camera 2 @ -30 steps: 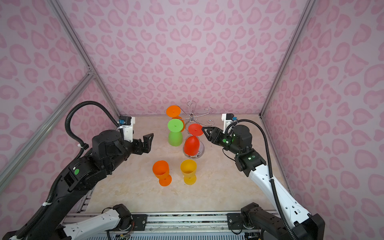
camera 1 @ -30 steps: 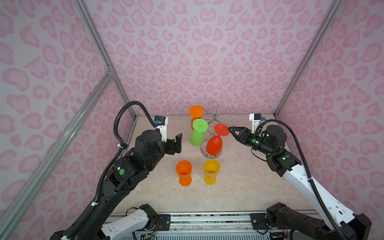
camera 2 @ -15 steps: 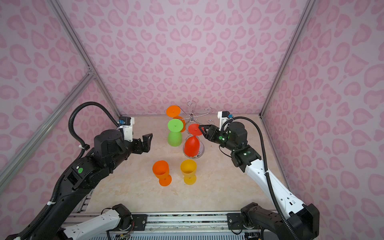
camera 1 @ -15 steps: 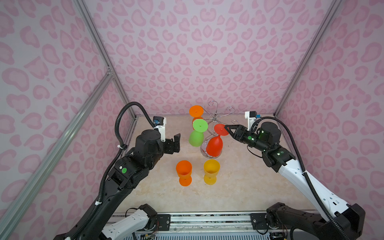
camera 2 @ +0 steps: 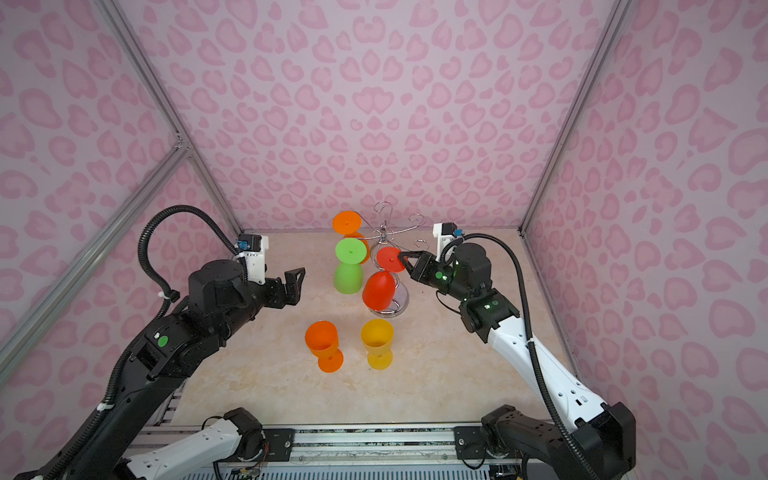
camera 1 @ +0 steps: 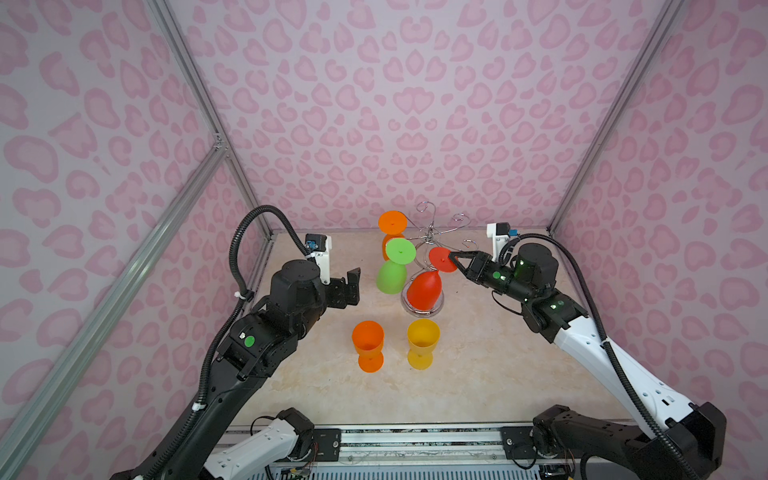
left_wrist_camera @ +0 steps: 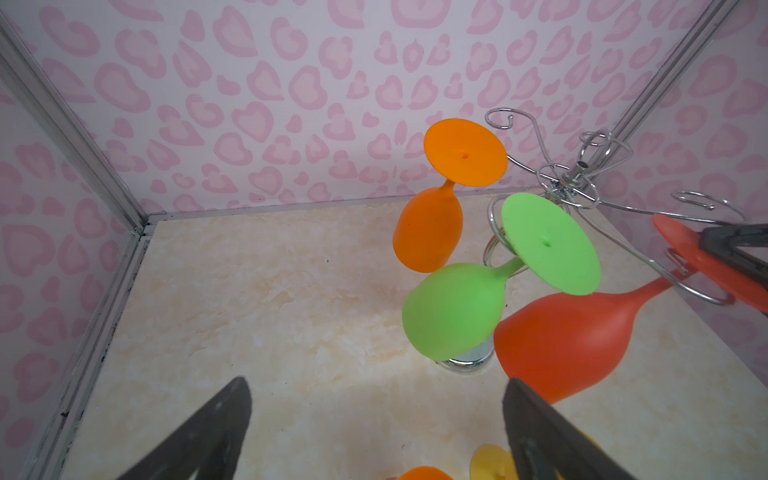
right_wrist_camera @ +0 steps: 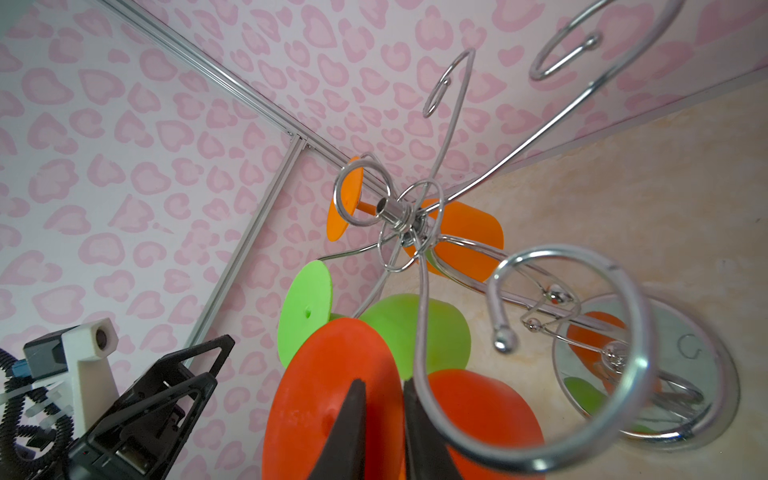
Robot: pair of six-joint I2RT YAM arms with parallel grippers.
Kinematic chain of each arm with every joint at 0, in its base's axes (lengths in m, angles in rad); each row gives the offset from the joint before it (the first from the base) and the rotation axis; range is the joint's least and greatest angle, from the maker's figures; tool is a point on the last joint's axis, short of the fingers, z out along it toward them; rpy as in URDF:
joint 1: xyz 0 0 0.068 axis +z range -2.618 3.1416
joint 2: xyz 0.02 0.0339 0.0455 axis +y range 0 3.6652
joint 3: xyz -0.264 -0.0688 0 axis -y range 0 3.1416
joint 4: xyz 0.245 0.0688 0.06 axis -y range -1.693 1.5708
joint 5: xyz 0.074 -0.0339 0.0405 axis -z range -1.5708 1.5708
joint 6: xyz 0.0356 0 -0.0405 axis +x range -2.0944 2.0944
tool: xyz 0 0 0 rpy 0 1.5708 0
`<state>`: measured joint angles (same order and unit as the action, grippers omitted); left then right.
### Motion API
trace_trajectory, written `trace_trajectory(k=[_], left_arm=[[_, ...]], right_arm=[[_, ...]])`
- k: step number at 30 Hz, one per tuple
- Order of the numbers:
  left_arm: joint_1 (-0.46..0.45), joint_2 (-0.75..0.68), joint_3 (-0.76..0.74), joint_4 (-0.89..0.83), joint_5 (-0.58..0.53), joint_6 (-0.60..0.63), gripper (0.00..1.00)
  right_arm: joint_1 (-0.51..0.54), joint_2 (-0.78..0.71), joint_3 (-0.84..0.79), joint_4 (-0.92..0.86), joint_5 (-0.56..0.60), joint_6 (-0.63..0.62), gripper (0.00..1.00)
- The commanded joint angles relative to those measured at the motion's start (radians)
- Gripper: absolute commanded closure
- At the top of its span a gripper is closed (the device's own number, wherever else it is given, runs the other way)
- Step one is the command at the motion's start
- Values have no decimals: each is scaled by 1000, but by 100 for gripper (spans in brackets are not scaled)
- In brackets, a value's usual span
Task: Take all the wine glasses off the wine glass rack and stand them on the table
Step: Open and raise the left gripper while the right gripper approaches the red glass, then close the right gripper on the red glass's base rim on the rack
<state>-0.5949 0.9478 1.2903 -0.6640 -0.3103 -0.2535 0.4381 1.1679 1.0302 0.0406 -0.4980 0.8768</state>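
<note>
Top views: a chrome wine glass rack stands at the rear middle of the table. Three glasses hang from it upside down. The red wine glass hangs on the arm facing the right side, its stem through the wire loop, its bowl tilted above the rack's round base. The right gripper reaches in from the right and meets the edge of the red foot disc.

Right wrist view: the two fingers of the right gripper are pinched together on the rim of the red wine glass foot, beside a curled arm of the rack.

Left wrist view: the left gripper stands wide apart and holds nothing, short of the rack.

The green glass and the hanging orange glass occupy the arms towards the left. On the table in front of the rack, a standing orange glass and a yellow glass sit upright, side by side and apart.
</note>
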Motion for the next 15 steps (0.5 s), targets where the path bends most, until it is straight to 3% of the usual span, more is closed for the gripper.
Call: trace_trajectory(k=[1,15], left_arm=[[3,-4,-5,29,9,-5,4],[14,-15,-20,27,13,-16,4]], right_arm=[[0,-1,-3,45,-14,12,86],[-58,-25,-59,204,-97,159,100]])
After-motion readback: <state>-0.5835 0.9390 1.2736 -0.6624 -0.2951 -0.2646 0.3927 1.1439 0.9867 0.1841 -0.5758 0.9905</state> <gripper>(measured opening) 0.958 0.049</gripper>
